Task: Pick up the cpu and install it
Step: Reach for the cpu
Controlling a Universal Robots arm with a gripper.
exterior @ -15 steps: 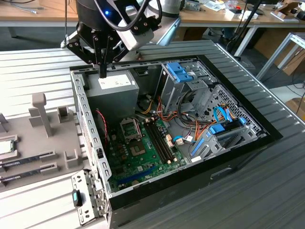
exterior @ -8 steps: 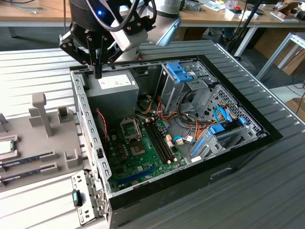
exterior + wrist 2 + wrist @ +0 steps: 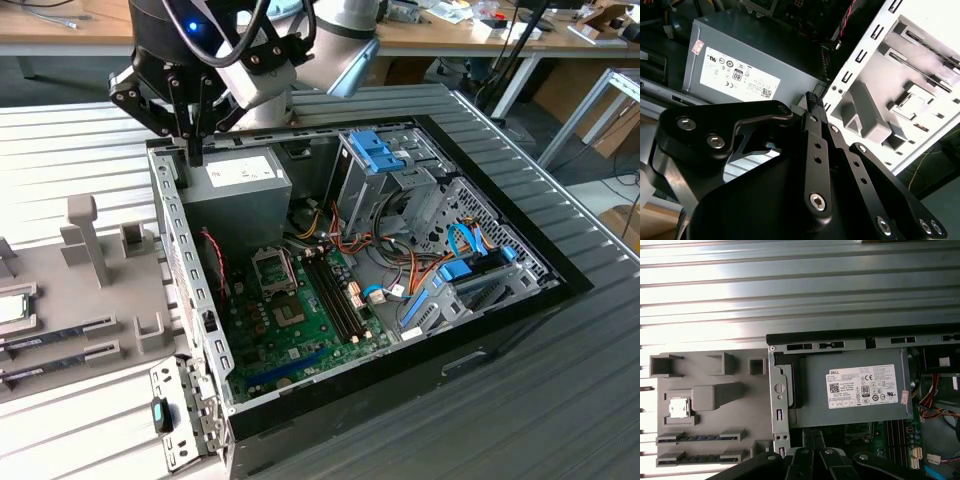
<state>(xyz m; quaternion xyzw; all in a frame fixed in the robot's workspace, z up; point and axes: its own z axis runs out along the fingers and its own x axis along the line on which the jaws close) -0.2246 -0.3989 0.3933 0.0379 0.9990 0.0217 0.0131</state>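
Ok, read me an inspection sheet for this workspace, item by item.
Surface: ribbed metal table, bearing a grey tray and an open computer case.
Job's things: cpu lies in a tray pocket, untouched; green board sits in the case.
Clutter: two memory sticks in tray slots.
Grippers: one hand, shut and empty, above the case edge beside the power supply.
Cables: orange, red and blue wires inside the case.
Surroundings: wooden benches behind.

The exterior view's left edge crops the cpu (image 3: 11,307).
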